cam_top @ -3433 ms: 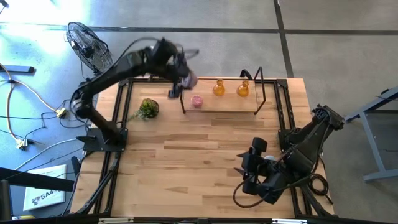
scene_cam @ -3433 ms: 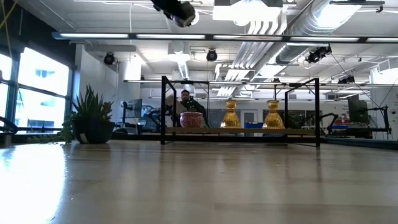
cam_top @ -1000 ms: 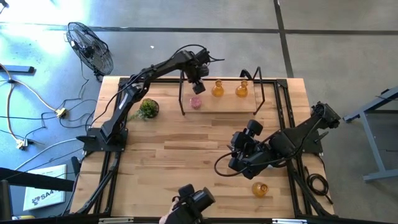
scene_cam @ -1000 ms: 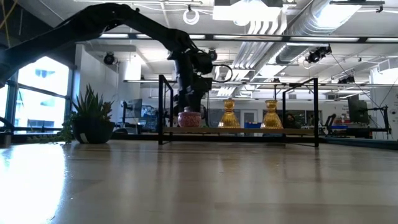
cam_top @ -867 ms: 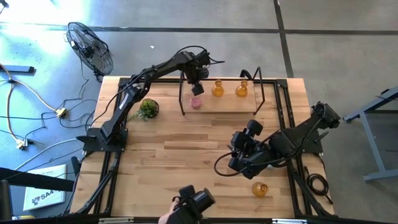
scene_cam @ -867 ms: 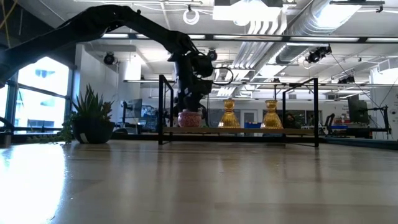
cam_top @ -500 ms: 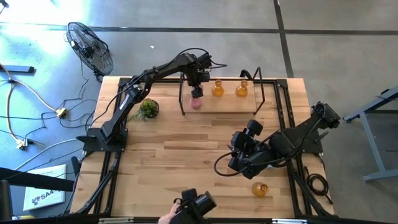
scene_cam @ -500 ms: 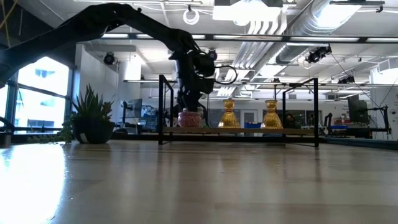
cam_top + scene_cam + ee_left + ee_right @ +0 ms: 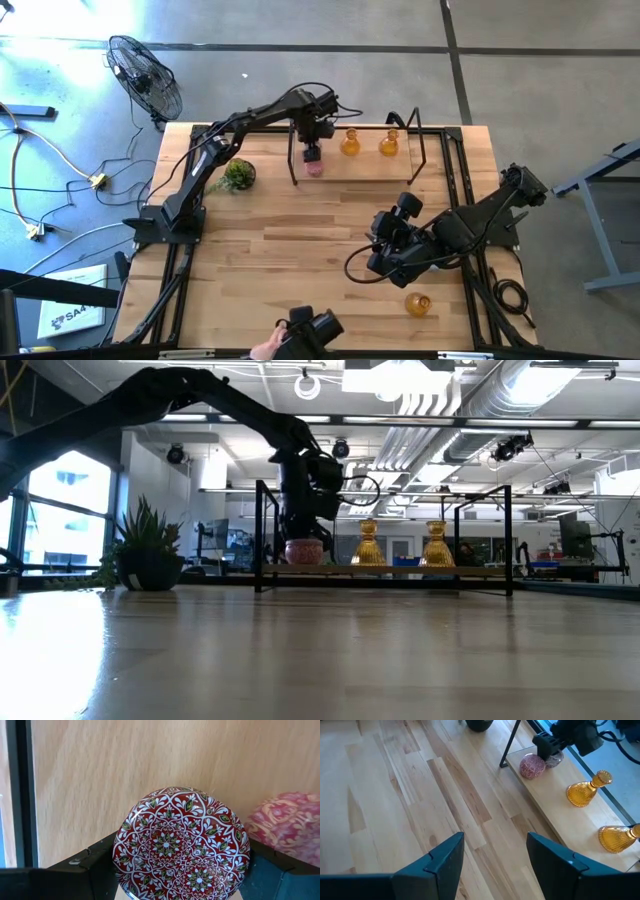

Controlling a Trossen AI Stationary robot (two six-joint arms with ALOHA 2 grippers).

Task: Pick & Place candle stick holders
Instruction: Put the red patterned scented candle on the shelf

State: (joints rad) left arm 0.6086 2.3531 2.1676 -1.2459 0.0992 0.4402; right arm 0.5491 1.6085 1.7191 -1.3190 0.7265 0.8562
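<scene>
My left gripper (image 9: 312, 152) reaches over the left end of a wooden shelf (image 9: 370, 166) in a black wire frame at the table's far side. It is part open around a round red-patterned pink holder (image 9: 181, 845). A second pink holder (image 9: 532, 766) stands on the shelf right beside it. Two amber holders (image 9: 350, 143) (image 9: 390, 143) stand farther right on the shelf. A third amber holder (image 9: 418, 303) stands on the table near the front right. My right gripper (image 9: 492, 855) is open and empty over the table's middle right (image 9: 375, 250). No light blue holder is in view. My left gripper has the pink holder between its two fingers, on opposite sides of its round body (image 9: 120, 857). The fingers (image 9: 92, 862) come from above and point down. The holder sits upright, its patterned top up. I cannot tell whether its base rests on the shelf.
A green potted plant stands on the table left of the shelf. The shelf's black frame posts (image 9: 294, 160) stand close to my left gripper. A person's hand with a black device (image 9: 305, 330) shows at the near edge. A fan (image 9: 145, 75) stands off the table.
My left gripper, with the pink holder, has moved a long way down over the shelf's left end, closer to the second pink holder. My right arm has moved a little sideways.
</scene>
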